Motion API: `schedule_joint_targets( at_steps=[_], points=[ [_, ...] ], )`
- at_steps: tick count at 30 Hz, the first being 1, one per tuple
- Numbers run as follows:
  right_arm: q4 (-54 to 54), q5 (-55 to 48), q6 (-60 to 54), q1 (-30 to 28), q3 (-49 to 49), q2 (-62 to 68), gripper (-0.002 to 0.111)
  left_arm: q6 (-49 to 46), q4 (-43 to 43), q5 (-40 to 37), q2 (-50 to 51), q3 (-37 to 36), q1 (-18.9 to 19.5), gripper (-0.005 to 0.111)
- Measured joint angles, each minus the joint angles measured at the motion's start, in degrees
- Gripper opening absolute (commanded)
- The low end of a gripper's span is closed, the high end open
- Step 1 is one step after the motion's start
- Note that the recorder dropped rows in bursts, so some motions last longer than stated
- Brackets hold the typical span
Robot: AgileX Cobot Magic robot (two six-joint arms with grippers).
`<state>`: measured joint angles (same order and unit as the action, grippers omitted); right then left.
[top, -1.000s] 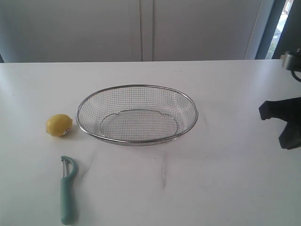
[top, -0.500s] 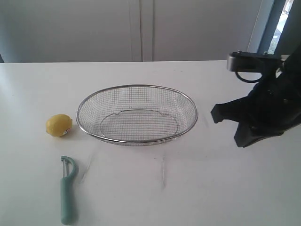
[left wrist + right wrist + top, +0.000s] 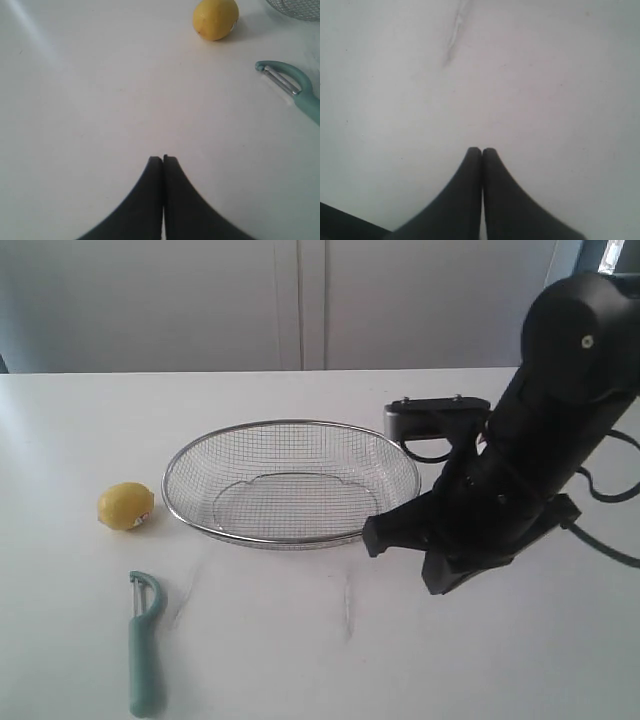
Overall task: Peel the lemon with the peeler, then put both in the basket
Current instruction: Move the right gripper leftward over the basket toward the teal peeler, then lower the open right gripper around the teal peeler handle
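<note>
Silver wire basket (image 3: 290, 422) sits with lemon (image 3: 125, 506) and peeler (image 3: 142, 645) outside it; left gripper (image 3: 163, 159) and right gripper (image 3: 481, 150) both pressed together.

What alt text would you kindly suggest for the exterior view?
A black robot arm hangs over a white table, its closed fingers near the right edge of an empty wire basket. A lemon and a teal peeler lie left of the basket.

White counter (image 3: 80, 420) w/ faint scuff line (image 3: 348, 608) near its middle. Behind it, pale grey wall panels (image 3: 150, 300) w/ 1 vertical seam (image 3: 300, 300).
</note>
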<state>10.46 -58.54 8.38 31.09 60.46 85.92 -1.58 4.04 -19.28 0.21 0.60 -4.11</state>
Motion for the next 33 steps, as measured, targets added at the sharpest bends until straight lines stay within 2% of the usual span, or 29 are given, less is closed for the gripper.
schedule_joint_targets(
  at_steps=[9,24,33],
  points=[
    [0.16,0.93,1.79,6.30,2.35,3.76,0.000,0.00,0.00,0.00,0.00,0.00,0.00,0.000],
    [0.40,0.96,2.11,16.75,14.40,14.09,0.000,0.00,0.00,0.00,0.00,0.00,0.00,0.000],
    [0.40,0.55,2.51,20.63,22.73,20.26,0.000,0.00,0.00,0.00,0.00,0.00,0.00,0.000]
  ],
)
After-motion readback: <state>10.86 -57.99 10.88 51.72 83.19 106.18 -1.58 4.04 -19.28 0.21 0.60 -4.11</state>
